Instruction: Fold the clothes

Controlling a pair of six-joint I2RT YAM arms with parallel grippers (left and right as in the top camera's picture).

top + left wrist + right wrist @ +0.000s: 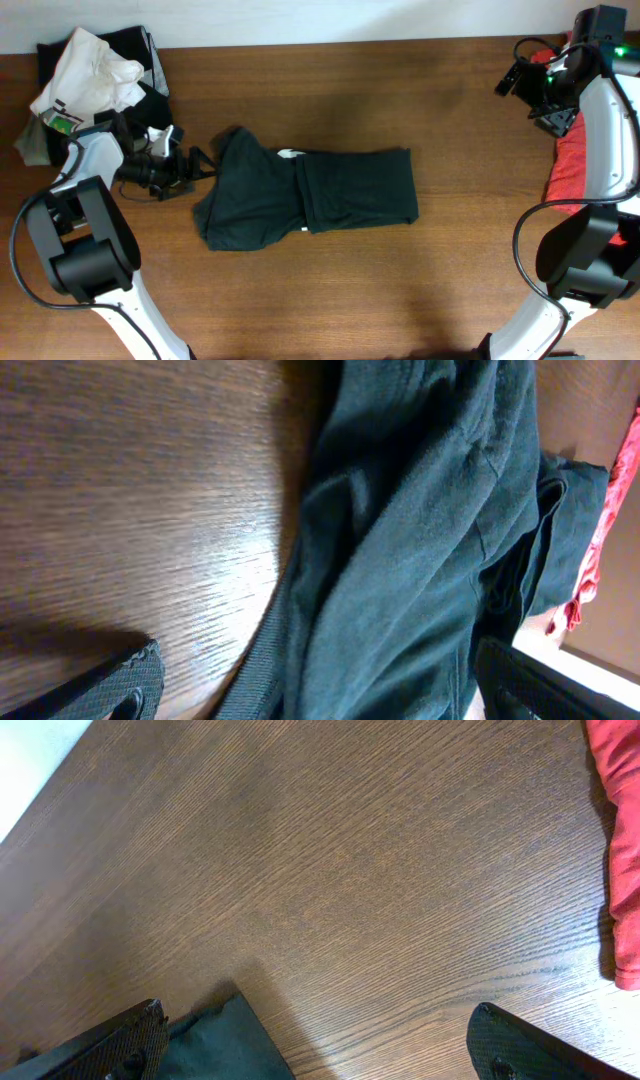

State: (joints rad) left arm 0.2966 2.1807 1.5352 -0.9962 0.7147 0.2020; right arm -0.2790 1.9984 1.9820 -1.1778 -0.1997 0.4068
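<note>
Centre of the tabletop [330,290], that's where I've got the black T-shirt [310,195], folded into a rough rectangle with its left end bunched up. From overhead, my left pincer [190,165] sits just beside that bunched end; I can't tell from up there if it touches. The left wrist view fills that in: fingers [110,690] spread wide, dark cloth lying across the gap, nothing pinched.

My right pincer [515,85] is off at the far right corner, well apart from the shirt. Its wrist view shows fingertips [530,1045] wide apart over bare wood, holding nothing, with a corner of dark cloth low in frame.

The red-orange T-shirt [572,165] lies along the right edge, near that arm. Only overhead catches the heap of clothes [95,75] at far left.
</note>
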